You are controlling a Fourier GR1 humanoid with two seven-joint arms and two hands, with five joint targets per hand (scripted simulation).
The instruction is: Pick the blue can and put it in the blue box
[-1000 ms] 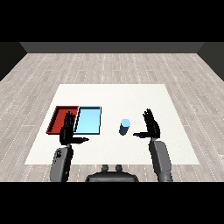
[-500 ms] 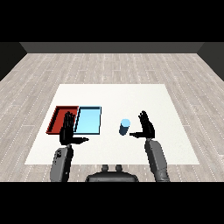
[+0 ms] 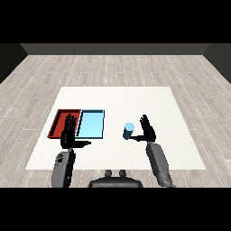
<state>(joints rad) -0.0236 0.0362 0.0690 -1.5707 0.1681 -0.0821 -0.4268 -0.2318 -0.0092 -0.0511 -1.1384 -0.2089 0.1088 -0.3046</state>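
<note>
1. Red tray [image 3: 61,122], left of centre: flat, shallow, rectangular with a low rim and a matte look. It touches the light blue tray's left edge. Same spot as a second ago, no part in the task.
2. Left hand [image 3: 69,136], lower left: black, fingers straight and open, thumb out to the right, holding nothing. It sits in front of the red tray's near edge and overlaps it in view. Only a very slight shift left from the earlier frames, so it looks nearly idle.
3. Light blue tray [image 3: 91,123], just left of centre: same shallow rectangle with a darker rim and a smooth pale floor, nothing in it. This is the target, so the drop is not yet done.
4. Blue can [image 3: 128,131], just right of centre: small upright cylinder, pale blue top, darker side, smooth. It stands on the white worktop [image 3: 171,103], apart from the blue tray. It has not moved.
5. Right hand [image 3: 147,130], right of the can: black, fingers up and spread, thumb toward the can, not curled round it. It has slid left over the last second and is now just beside the can; contact unclear. Judgement: reach nearly finished, grasp comes next.
</note>
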